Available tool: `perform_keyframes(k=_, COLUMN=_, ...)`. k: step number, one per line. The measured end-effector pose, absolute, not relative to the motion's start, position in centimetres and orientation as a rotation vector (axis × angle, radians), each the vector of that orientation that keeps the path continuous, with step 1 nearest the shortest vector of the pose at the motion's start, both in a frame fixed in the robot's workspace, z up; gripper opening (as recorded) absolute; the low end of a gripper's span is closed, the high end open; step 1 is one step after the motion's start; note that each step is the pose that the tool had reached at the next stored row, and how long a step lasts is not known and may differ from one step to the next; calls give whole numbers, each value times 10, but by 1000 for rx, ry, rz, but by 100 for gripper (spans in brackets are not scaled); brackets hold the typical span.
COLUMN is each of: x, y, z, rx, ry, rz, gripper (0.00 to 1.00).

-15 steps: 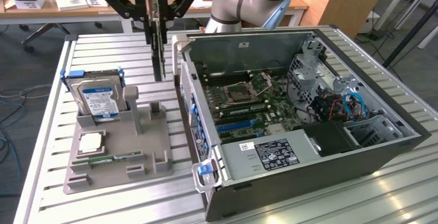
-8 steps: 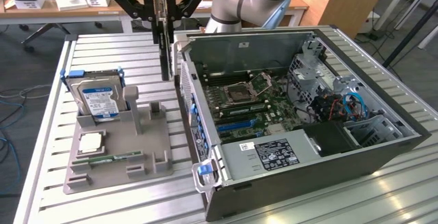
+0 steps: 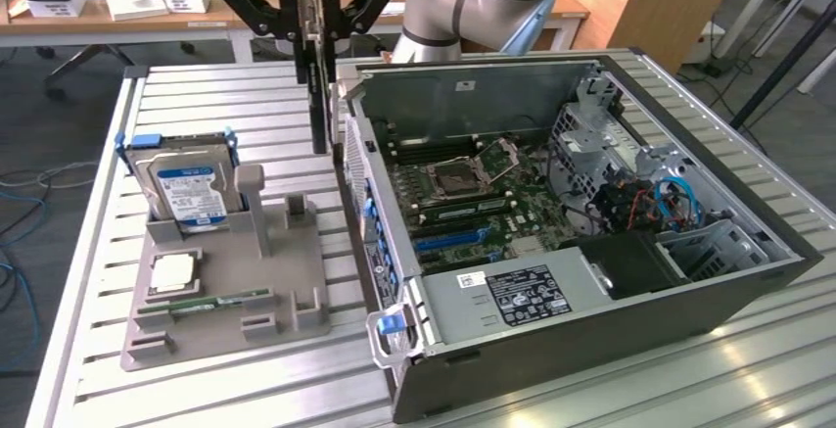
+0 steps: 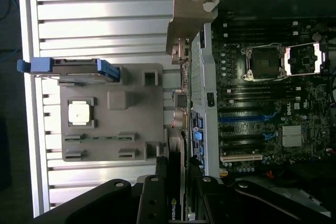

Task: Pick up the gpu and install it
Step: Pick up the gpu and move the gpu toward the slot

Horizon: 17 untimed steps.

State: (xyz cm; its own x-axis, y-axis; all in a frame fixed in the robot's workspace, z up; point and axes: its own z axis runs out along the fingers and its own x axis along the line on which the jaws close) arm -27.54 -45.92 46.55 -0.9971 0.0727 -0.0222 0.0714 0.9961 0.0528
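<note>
Nearest, on the slatted table: a grey moulded plastic holder tray [image 3: 222, 291] with a silver hard drive [image 3: 190, 188], blue-white label, standing in it.

Beside it, toward the exterior view's right: an open black metal computer case [image 3: 588, 350] lying on its side, its green motherboard [image 3: 484, 203] exposed. Blue expansion slots [image 3: 451, 242] run along the board.

Farther back: the black two-finger gripper [image 3: 311, 17], clenched on the gpu [image 3: 319, 105], a thin dark flat card. It is gripped by its upper edge and hangs with its long axis roughly level, silver bracket [image 4: 186, 24] at the far end.

The card hangs in the gap between holder tray and case wall, just outside the wall. It is clear of the tray.

Key relation: the slots lie off toward the exterior view's right of the card, inside the case and lower down.
</note>
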Motion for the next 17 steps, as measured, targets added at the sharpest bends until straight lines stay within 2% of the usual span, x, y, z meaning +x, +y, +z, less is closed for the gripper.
perform_keyframes(k=17, x=-269, y=-459, z=466, rx=112, ry=3114, rz=81, gripper=26)
